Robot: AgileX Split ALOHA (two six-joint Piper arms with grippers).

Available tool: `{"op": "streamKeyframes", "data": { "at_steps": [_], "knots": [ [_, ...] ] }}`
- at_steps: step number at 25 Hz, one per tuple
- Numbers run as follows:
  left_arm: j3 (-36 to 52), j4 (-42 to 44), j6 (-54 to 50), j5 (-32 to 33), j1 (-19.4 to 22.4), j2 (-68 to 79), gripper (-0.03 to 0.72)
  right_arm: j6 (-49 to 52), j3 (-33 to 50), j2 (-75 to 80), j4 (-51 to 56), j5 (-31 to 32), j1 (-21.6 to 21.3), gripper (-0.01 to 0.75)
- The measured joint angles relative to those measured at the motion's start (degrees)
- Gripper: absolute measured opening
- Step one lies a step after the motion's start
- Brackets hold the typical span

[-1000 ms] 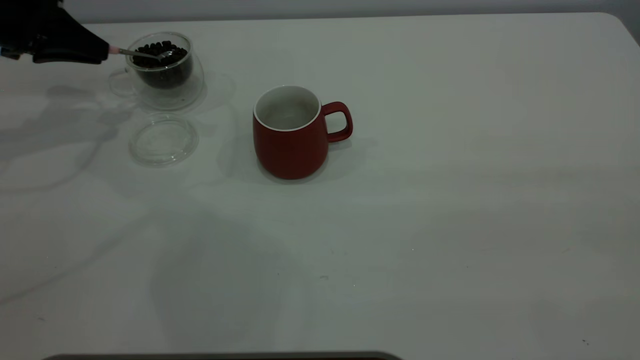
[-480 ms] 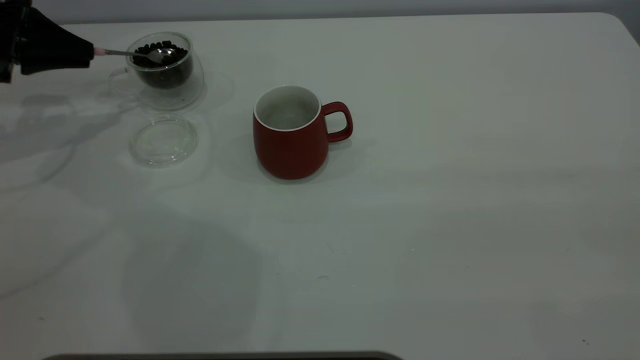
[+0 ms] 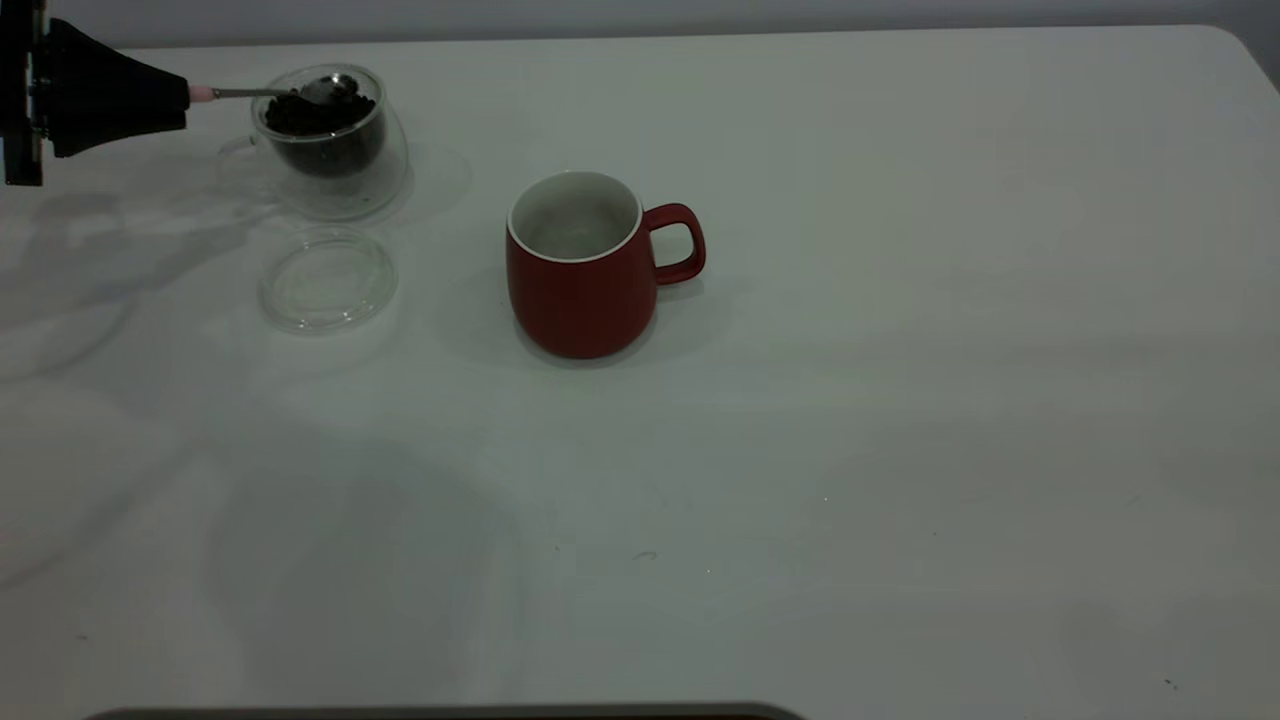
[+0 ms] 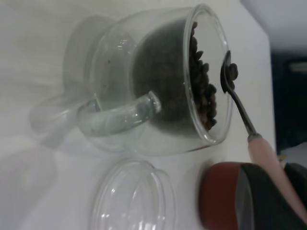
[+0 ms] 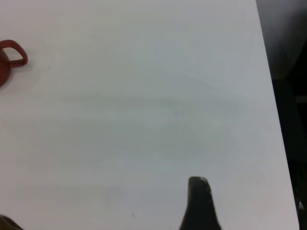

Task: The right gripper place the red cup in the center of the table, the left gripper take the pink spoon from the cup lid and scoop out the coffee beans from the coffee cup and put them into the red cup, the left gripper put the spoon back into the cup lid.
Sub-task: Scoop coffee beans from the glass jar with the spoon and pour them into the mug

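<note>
My left gripper (image 3: pixel 180 96) is at the table's far left, shut on the pink spoon (image 3: pixel 203 94) by its pale handle (image 4: pixel 266 158). The spoon's metal bowl (image 3: pixel 331 87) hangs just above the rim of the coffee cup (image 3: pixel 325 145) and carries a few coffee beans (image 4: pixel 232 72). The clear cup holds a dark heap of coffee beans (image 4: pixel 199 88). The empty cup lid (image 3: pixel 328 280) lies flat in front of it. The red cup (image 3: pixel 580 270) stands upright near the table's middle, its handle (image 5: pixel 13 51) to the right. My right gripper (image 5: pixel 100 223) is off to the right over bare table, open.
The white table (image 3: pixel 900 400) stretches wide to the right and front of the red cup. Its right edge (image 5: pixel 268 96) runs beside my right gripper, with dark floor beyond. A dark strip lies along the front edge (image 3: pixel 450 712).
The spoon bowl has risen out of the bean heap to just above the glass rim with beans in it. My left gripper has turned, staying almost in place.
</note>
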Motion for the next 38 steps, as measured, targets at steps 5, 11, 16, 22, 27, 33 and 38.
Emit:
{"op": "streamKeyframes", "data": {
  "at_steps": [5,11,16,22,27,33,38],
  "knots": [
    [0.00,-2.36,-0.65,3.64,1.20,1.24,0.117,0.00,0.00,0.00,0.00,0.00,0.00,0.590],
    [-0.04,-4.55,-1.26,5.51,3.19,3.46,0.117,0.00,0.00,0.00,0.00,0.00,0.00,0.590],
    [-0.06,-4.97,-1.72,5.57,3.40,3.63,0.117,0.00,0.00,0.00,0.00,0.00,0.00,0.590],
    [-0.06,-4.50,-3.30,5.51,1.84,1.65,0.117,0.00,0.00,0.00,0.00,0.00,0.00,0.590],
    [-0.11,-3.04,-5.31,5.93,-1.67,-2.88,0.117,0.00,0.00,0.00,0.00,0.00,0.00,0.590],
    [-0.11,-1.44,-7.65,6.14,-7.19,-4.30,0.117,0.00,0.00,0.00,0.00,0.00,0.00,0.590],
    [-0.11,-0.40,-8.07,6.14,-11.18,-4.30,0.117,0.00,0.00,0.00,0.00,0.00,0.00,0.590]
  ]
}}
